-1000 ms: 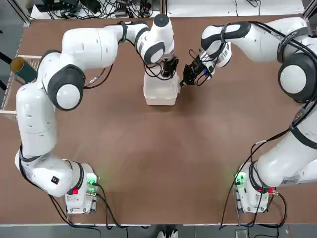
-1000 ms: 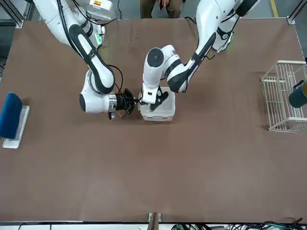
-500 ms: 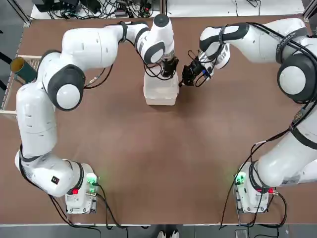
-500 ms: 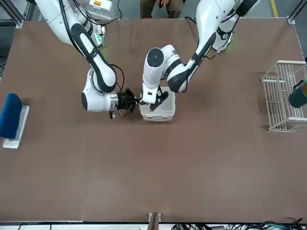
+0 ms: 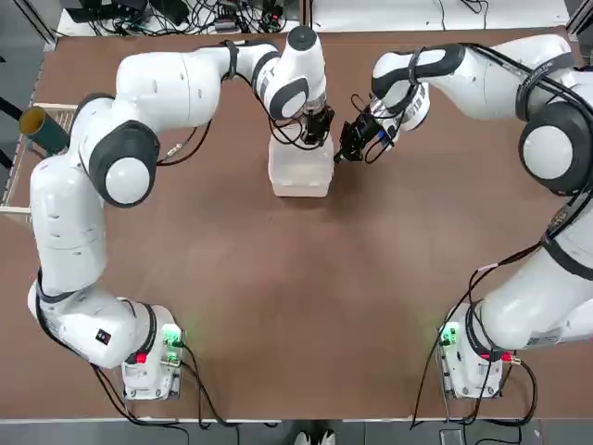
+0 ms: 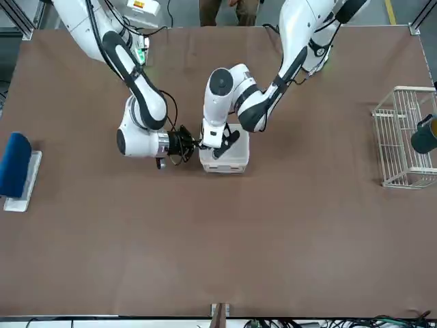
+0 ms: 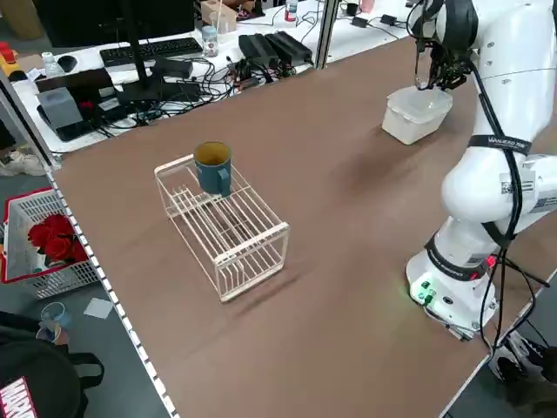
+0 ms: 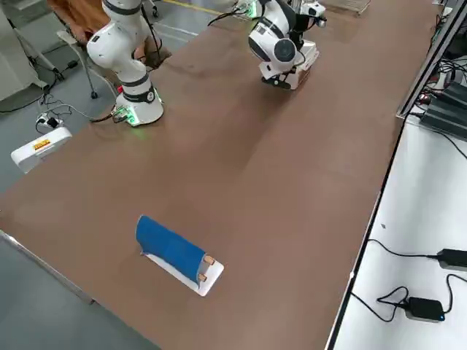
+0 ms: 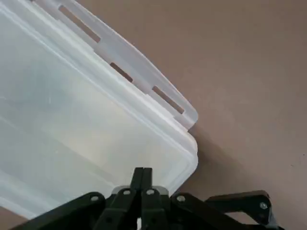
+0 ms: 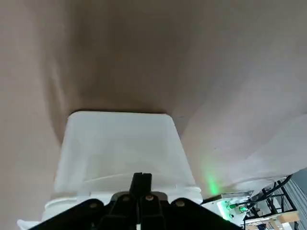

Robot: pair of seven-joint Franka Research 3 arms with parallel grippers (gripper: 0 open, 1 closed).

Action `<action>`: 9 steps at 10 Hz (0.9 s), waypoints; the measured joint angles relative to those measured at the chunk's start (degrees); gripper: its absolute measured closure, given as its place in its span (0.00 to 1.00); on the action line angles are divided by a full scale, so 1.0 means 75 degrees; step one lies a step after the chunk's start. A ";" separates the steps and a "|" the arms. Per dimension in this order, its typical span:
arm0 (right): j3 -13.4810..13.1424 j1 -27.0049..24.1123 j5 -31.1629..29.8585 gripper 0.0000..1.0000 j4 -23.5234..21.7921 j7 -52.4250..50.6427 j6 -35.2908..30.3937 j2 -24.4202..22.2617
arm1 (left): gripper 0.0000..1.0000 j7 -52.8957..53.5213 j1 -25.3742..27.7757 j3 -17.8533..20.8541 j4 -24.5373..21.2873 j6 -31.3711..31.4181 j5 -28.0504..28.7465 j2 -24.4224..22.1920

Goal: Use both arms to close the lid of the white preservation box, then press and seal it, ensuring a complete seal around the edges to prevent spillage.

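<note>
at the far middle of the surface [image 5: 278,297], the white box [image 5: 300,176] sits beneath the left tool [image 9: 143,169], fingers pressed together, while the right tool [image 10: 142,175], likewise closed, has shifted slightly left, probably to press the right-side edge, seal unconfirmed.

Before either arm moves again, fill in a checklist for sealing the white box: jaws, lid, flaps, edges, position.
1. Left gripper jaws shut, over the box: ok.
2. Right gripper jaws shut, beside the box: ok.
3. Lid lying over the box: ok.
4. Latch flap in the left wrist view snapped down: not ok, it sticks outward.
5. Seal complete on every edge: cannot tell.
6. Box resting on the table: ok.
</note>
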 joint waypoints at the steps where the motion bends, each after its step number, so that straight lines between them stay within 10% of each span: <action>1: 0.0023 0.0002 0.0000 0.99 -0.0037 -0.0003 0.0077 -0.0030 | 0.99 0.0000 0.0000 0.0000 0.0000 0.0000 0.0001 0.0000; 9: 0.0164 0.0033 0.0002 0.99 -0.0159 -0.0011 0.0533 -0.0055 | 0.99 0.0000 -0.0002 0.0002 0.0000 -0.0003 0.0012 0.0000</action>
